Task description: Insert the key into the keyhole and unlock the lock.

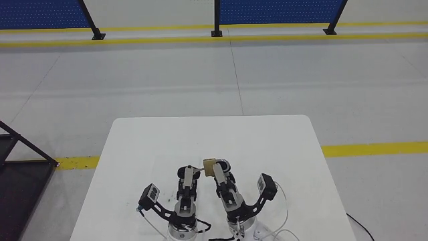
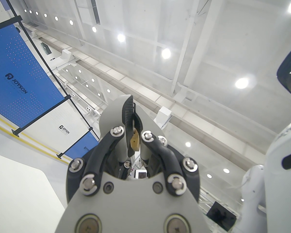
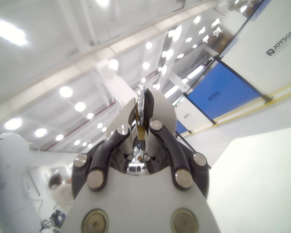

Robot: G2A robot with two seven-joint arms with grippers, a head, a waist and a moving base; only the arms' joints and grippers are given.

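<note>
Insertion step. Key [image 2: 135, 141] pinched in left fingers [image 2: 127, 112], lock [image 1: 209, 167] pinched in right fingers [image 3: 163, 115]: align tip with keyhole, then push.

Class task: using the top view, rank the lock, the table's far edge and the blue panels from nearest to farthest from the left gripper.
1. lock: right beside the left gripper, on its right side, held by the right gripper.
2. table's far edge: ahead of both arms.
3. blue panels: farthest, on the barrier across the floor.
</note>
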